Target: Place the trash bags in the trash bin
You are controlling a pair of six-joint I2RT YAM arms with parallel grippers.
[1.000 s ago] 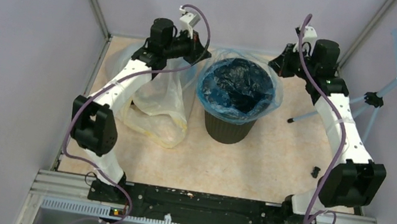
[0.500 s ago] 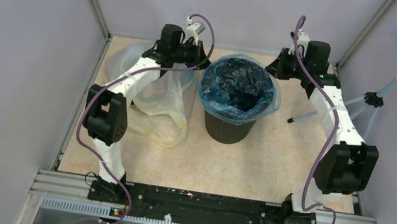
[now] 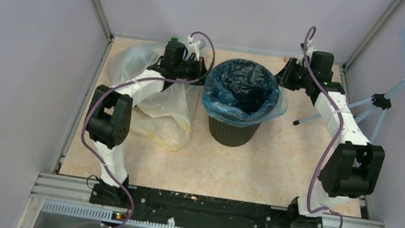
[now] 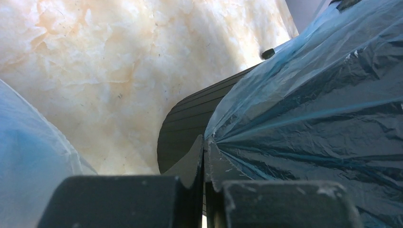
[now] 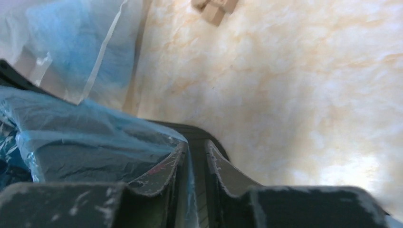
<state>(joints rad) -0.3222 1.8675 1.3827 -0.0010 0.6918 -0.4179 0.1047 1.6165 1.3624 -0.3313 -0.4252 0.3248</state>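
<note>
The round black ribbed trash bin [image 3: 232,132] stands mid-table. The blue translucent trash bag [image 3: 243,90] lines it, its edge folded out over the rim. My left gripper [image 3: 203,73] is at the bin's left rim. In the left wrist view it [image 4: 204,142] is shut on the stretched blue film [image 4: 309,95] beside the bin wall [image 4: 187,118]. My right gripper [image 3: 283,76] is at the bin's right rim. In the right wrist view its jaws [image 5: 195,147] stand slightly apart, with the bag's edge [image 5: 95,137] hanging between them over the bin wall [image 5: 199,135].
A large clear yellowish-white plastic bag [image 3: 159,104] lies left of the bin under the left arm. A tripod leg [image 3: 340,110] reaches in from the right. A small black part [image 3: 321,174] lies on the table at the right. A beige block [image 5: 214,9] lies near the back.
Both grippers have come down at the bin's sides, drawing the blue bag's edge down over the rim. The right jaws now stand parted.
</note>
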